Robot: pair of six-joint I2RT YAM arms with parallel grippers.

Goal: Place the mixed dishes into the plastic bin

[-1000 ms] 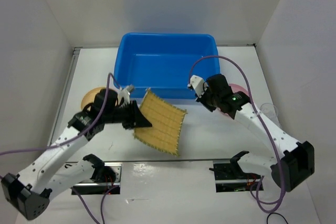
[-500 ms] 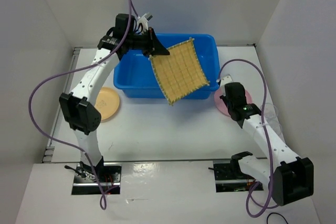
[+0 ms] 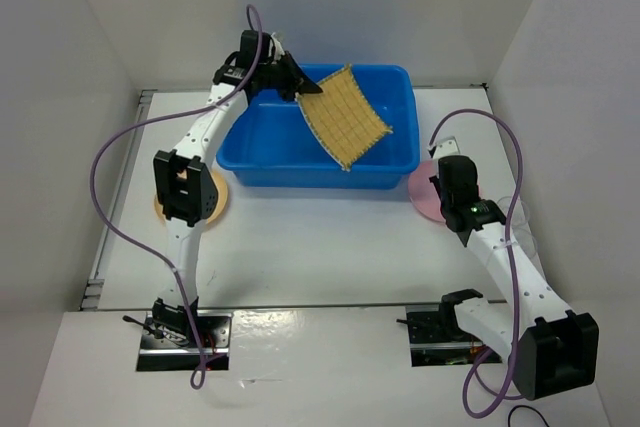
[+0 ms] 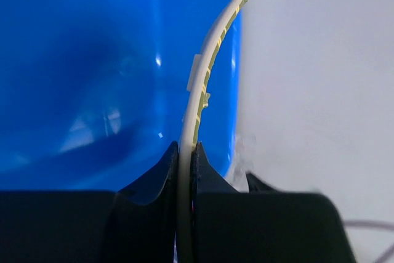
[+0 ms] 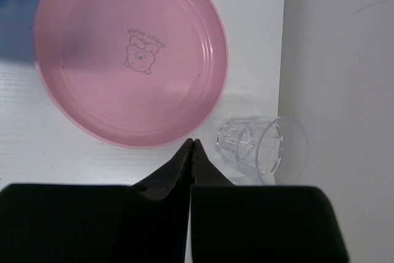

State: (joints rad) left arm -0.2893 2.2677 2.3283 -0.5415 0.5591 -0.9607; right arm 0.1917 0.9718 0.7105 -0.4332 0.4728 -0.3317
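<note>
Pink plate w/ clear cup beside

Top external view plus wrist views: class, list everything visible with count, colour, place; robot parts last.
bin: one, bright blue, table's far middle
woven mat: one, yellowish, held tilted over the bin
pink plate: one, pink, right of the bin
tan plate: one, tan, left of the bin, partly hidden
cup: one, clear, upright beside the pink plate
left hand: one, black, shut on the woven mat
right hand: one, black, shut, empty, over the pink plate's edge
</note>
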